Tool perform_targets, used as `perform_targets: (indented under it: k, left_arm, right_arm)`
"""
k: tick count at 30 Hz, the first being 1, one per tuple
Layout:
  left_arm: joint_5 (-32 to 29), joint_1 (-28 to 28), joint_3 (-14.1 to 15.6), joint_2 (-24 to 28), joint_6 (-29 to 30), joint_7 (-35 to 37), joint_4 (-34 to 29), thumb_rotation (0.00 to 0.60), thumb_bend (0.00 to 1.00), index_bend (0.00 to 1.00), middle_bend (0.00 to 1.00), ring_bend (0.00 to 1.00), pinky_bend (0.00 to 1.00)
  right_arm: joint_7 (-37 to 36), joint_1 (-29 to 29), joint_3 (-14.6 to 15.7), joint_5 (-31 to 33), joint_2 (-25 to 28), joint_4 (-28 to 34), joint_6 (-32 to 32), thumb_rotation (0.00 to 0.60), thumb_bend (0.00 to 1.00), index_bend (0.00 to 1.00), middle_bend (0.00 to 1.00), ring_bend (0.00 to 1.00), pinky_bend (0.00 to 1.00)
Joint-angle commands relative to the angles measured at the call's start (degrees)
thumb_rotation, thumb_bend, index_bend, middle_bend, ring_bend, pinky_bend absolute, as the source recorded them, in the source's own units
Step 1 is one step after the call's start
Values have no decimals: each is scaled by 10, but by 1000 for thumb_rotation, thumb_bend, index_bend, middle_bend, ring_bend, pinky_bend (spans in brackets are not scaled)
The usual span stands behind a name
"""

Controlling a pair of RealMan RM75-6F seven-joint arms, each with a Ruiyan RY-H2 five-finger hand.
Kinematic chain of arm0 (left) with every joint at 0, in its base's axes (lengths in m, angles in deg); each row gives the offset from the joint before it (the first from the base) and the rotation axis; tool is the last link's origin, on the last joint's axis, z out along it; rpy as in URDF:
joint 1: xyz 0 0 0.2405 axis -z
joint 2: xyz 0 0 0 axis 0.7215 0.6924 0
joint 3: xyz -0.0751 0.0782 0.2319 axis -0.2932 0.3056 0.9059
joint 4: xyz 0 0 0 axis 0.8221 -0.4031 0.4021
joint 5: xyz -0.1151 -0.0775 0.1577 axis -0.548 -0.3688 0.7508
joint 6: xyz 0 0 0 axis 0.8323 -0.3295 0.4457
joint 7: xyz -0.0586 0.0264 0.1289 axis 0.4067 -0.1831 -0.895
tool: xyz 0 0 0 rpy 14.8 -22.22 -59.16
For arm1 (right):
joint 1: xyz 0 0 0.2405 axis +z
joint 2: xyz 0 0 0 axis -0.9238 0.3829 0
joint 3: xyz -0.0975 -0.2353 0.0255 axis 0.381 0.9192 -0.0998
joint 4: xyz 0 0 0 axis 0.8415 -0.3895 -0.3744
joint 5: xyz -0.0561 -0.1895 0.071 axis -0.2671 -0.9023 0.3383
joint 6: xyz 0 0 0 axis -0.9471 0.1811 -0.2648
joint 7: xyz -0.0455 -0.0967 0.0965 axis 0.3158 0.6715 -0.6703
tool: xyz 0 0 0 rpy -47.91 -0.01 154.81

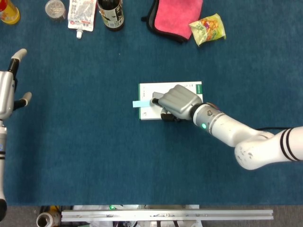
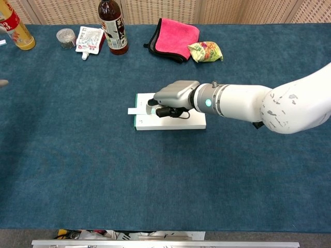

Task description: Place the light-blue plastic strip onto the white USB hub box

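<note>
The white USB hub box [image 1: 147,90] [image 2: 178,123] lies flat in the middle of the blue table. The light-blue plastic strip [image 1: 139,104] [image 2: 135,110] lies level across the box's left edge, its free end sticking out past that edge. My right hand [image 1: 177,101] [image 2: 173,97] sits over the box's middle, and its fingertips hold the strip's right end. My left hand [image 1: 9,90] hangs far off at the table's left edge, fingers apart and holding nothing.
Along the back edge stand a yellow bottle [image 2: 15,28], a small jar [image 2: 65,37], a white pouch [image 2: 88,40], a dark bottle [image 2: 113,27], a pink cloth [image 2: 175,37] and a yellow-green snack bag [image 2: 205,51]. A metal rail [image 1: 165,215] runs along the near edge.
</note>
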Motion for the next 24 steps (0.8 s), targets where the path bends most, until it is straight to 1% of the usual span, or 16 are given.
perform_targets:
  k: [1, 7, 18, 24]
  left_arm:
    - [-1, 0, 0, 0, 0, 1, 0, 600, 135, 168, 944, 920, 1000]
    - [0, -1, -1, 1, 1, 2, 1, 600, 135, 168, 944, 920, 1000]
    - [-2, -2, -1, 0, 0, 3, 2, 600, 135, 168, 944, 920, 1000]
    - [-2, -1, -1, -1, 0, 3, 3, 600, 135, 168, 944, 920, 1000]
  right_arm:
    - [1, 2, -1, 3, -2, -2, 0, 0, 1000, 207, 1000, 1000, 1000]
    - [-8, -3, -7, -6, 5, 5, 7, 0, 1000, 207, 1000, 1000, 1000]
    - [-3, 1, -3, 1, -6, -12, -1, 0, 1000, 207, 1000, 1000, 1000]
    - [-9, -3, -8, -8, 0, -3, 3, 0, 1000, 207, 1000, 1000, 1000]
